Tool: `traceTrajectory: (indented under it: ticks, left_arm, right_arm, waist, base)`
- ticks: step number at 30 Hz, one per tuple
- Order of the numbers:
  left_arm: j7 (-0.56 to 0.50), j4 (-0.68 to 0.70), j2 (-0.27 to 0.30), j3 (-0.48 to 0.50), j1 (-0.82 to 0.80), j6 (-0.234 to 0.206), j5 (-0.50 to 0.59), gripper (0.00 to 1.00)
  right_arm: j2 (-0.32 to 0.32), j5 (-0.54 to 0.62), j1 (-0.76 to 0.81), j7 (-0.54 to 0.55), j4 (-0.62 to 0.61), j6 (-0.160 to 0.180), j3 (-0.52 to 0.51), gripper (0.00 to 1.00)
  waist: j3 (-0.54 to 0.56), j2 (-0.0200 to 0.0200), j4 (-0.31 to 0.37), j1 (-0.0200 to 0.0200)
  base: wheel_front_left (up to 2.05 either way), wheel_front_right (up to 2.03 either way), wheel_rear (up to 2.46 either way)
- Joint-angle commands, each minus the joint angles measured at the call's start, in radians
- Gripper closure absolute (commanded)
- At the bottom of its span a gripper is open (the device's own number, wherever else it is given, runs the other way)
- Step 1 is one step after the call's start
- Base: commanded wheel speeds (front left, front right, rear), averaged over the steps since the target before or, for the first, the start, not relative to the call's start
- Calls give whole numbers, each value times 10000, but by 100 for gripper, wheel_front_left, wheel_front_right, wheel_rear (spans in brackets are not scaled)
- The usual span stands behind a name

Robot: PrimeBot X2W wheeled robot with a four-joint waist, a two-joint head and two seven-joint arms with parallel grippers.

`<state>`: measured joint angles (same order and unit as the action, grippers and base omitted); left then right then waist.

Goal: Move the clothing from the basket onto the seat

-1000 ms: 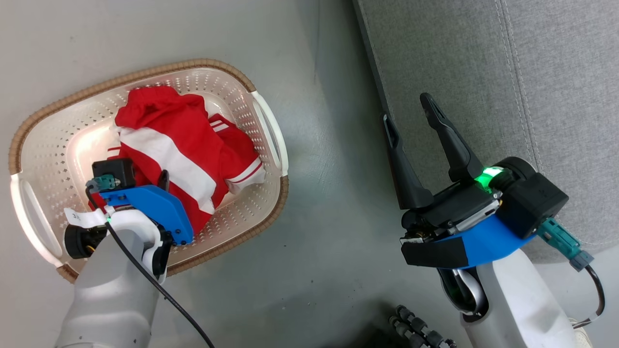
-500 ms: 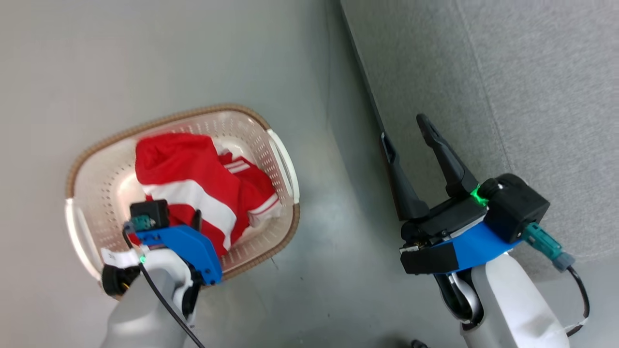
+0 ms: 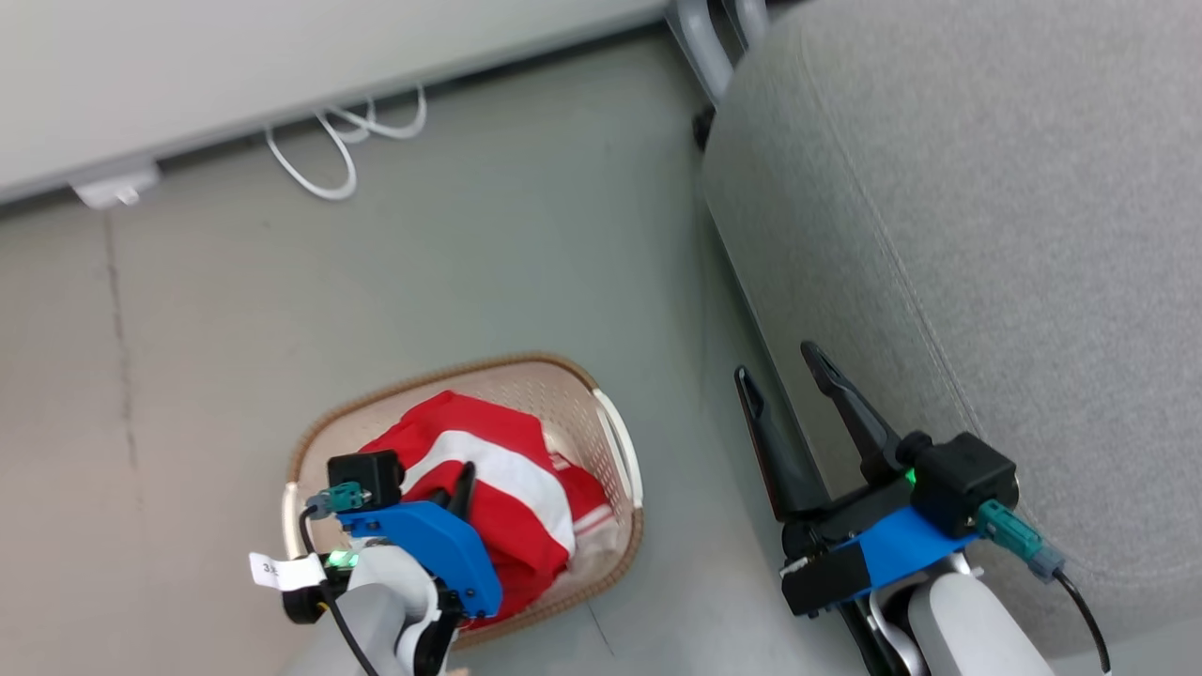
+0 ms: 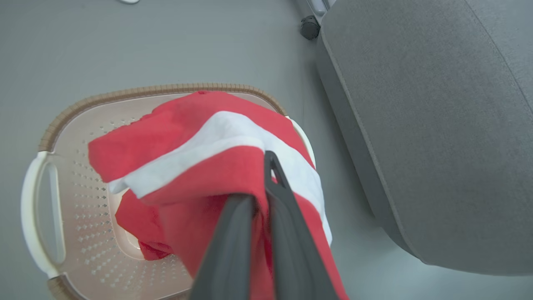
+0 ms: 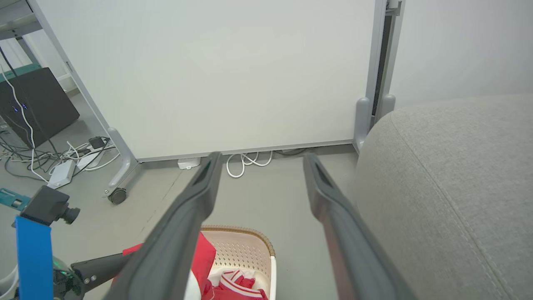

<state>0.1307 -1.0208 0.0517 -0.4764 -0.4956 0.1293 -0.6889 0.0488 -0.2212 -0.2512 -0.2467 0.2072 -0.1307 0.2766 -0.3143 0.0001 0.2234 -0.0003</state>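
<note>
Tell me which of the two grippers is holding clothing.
The left gripper: it is shut on the red garment with the broad white stripe, over the basket. The right gripper stands open and empty beside the seat.

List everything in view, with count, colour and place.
sofa seat: one, grey, right side
laundry basket: one, cream with brown rim, on the floor left of the sofa seat
clothing: count unclear, red with white stripes, partly held over the laundry basket, partly inside it
partition panel: one, white, behind the laundry basket
cable: one coil, white, floor by the partition panel
left gripper: one, dark, shut on the clothing
right gripper: one, dark, open beside the sofa seat's edge
</note>
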Motion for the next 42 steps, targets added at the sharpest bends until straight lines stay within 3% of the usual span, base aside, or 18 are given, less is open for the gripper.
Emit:
traceTrajectory:
  ticks: [1, 12, 22, 42]
  left_arm:
    - [68, 218, -14, -226, 125, 14, -164, 100]
    - [32, 1428, -10, -2165, -160, 14, -1068, 100]
    - [70, 2224, -9, -3457, -1028, 14, -1603, 100]
    - [606, 2408, -8, -4625, -2309, -257, -2101, 100]
  right_arm:
    - [30, 15, 224, 50, 50, -1, -45, 0]
    - [28, 203, 1314, 594, -75, -3, -331, 0]
    - [28, 216, 1829, 933, -407, -1, -417, 0]
    - [28, 91, 1951, 1106, -569, -1, -233, 0]
  waist:
    - [945, -1, -495, 3]
    - [2516, -1, -1238, 3]
    - [3065, -1, -1684, 3]
    - [3229, -1, -1848, 3]
  base:
    - [0, 0, 0]
    - [0, 0, 0]
    - [0, 0, 0]
    - [0, 0, 0]
